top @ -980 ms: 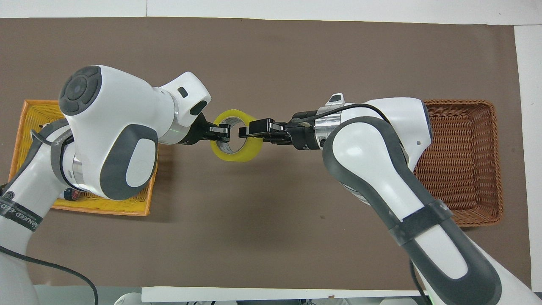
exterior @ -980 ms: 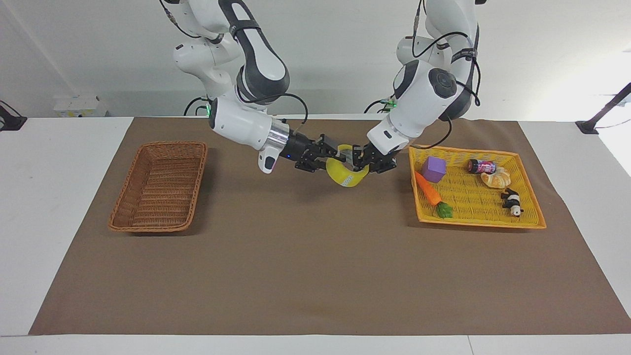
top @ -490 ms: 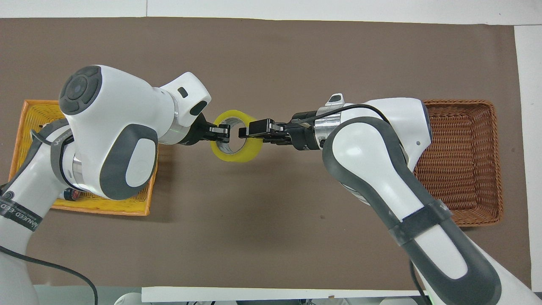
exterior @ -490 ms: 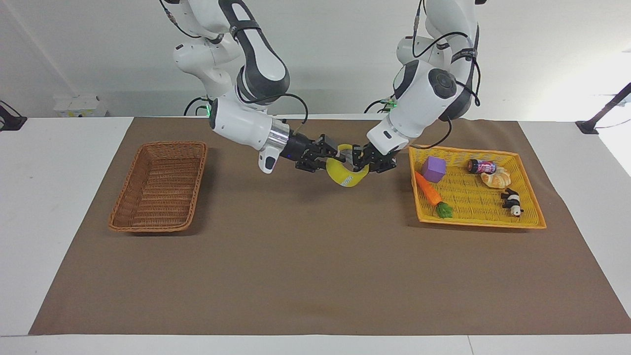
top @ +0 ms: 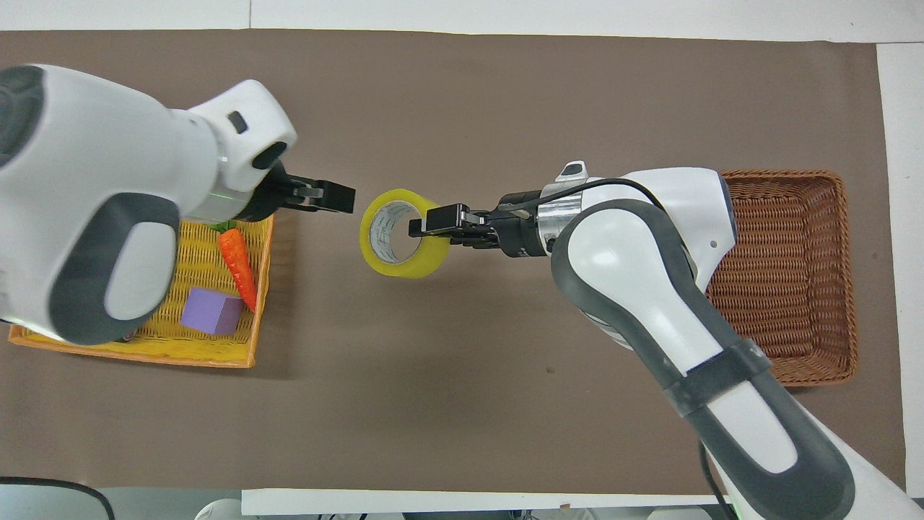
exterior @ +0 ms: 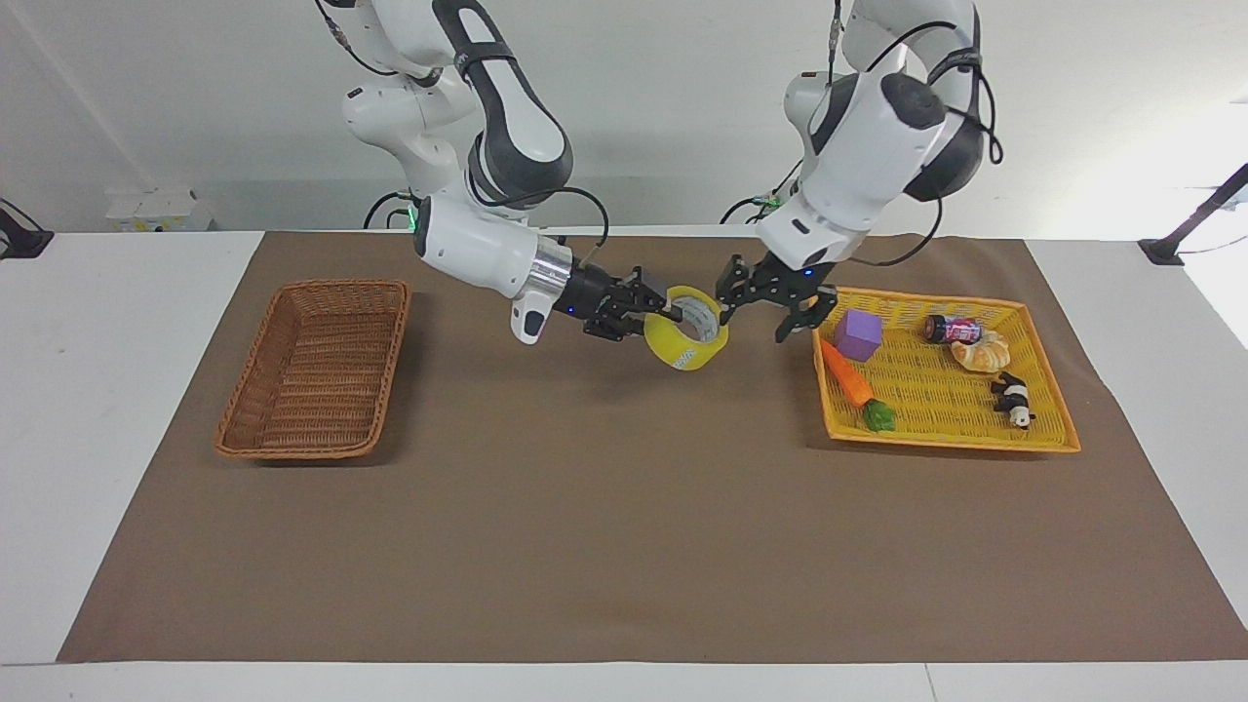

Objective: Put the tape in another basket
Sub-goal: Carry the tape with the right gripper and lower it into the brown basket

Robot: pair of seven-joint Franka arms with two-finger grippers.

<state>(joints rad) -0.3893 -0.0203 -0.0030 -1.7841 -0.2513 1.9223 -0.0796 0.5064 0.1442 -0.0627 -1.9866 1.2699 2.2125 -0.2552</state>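
Note:
The tape [exterior: 689,343] is a yellow roll held in the air over the brown mat between the two baskets; it also shows in the overhead view [top: 393,237]. My right gripper [exterior: 671,312] is shut on the tape's rim, one finger inside the core [top: 427,224]. My left gripper [exterior: 765,320] is open and empty, apart from the tape, over the mat beside the yellow tray's edge [top: 338,196]. The dark brown wicker basket [exterior: 322,450] stands empty toward the right arm's end of the table [top: 783,175].
A shallow yellow tray [exterior: 951,441] at the left arm's end holds a purple cube [exterior: 857,334], a carrot [exterior: 844,372], a small jar [exterior: 952,329], a bread piece [exterior: 982,351] and a panda toy [exterior: 1014,400]. The left arm covers part of the tray [top: 180,357] from above.
My left gripper has let go of the tape, opened, and drawn back and up toward the yellow tray. My right gripper keeps hold of the tape, which hardly moved.

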